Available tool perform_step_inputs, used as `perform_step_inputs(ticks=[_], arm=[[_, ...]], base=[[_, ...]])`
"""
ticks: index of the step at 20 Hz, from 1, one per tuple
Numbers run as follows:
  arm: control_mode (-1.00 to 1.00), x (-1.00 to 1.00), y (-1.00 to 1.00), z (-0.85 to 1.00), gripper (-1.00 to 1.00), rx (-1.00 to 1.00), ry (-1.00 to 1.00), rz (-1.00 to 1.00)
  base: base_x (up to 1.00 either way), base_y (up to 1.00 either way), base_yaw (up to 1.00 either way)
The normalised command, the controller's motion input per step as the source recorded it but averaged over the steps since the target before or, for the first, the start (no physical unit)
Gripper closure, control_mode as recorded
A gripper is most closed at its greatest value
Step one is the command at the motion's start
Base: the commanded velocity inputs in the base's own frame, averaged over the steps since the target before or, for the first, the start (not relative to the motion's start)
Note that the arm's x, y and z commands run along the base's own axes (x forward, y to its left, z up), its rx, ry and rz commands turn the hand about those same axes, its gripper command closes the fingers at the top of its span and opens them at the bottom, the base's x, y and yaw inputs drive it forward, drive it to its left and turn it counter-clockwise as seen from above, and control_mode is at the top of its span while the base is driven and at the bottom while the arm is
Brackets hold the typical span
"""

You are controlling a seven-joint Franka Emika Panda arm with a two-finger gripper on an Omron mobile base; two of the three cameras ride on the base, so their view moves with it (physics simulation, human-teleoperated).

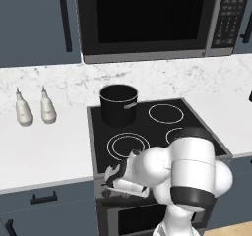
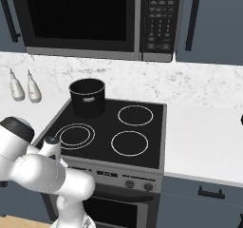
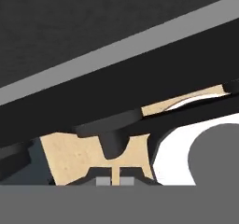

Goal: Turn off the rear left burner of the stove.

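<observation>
Left base view: pincer (image 1: 112, 178) at the stove (image 1: 152, 132) front's left knobs, opening can't tell; black pot (image 1: 118, 103) covers rear left burner.

- The black pot (image 1: 118, 104) sits on the rear left burner (image 2: 71, 109) and hides its ring markings.
- The arm (image 1: 177, 173) covers part of the stove (image 1: 197, 117) front and the left knobs in both base views.
- The gripper (image 1: 111, 177) fingertips are too small to judge; the hand view is too close to read.
- The microwave (image 1: 147, 18) is cut off at the top edge.
</observation>
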Motion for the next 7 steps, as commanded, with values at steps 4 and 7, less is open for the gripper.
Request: perform_step_inputs(ticks=[4, 7], arm=[[-1.00, 0.00, -0.21, 0.00, 1.00, 0.34, -0.44, -0.24], [-1.00, -0.19, -0.45, 0.07, 1.00, 0.29, -0.54, -0.19]], base=[[0.00, 0.00, 0.00], [0.00, 0.00, 0.00]])
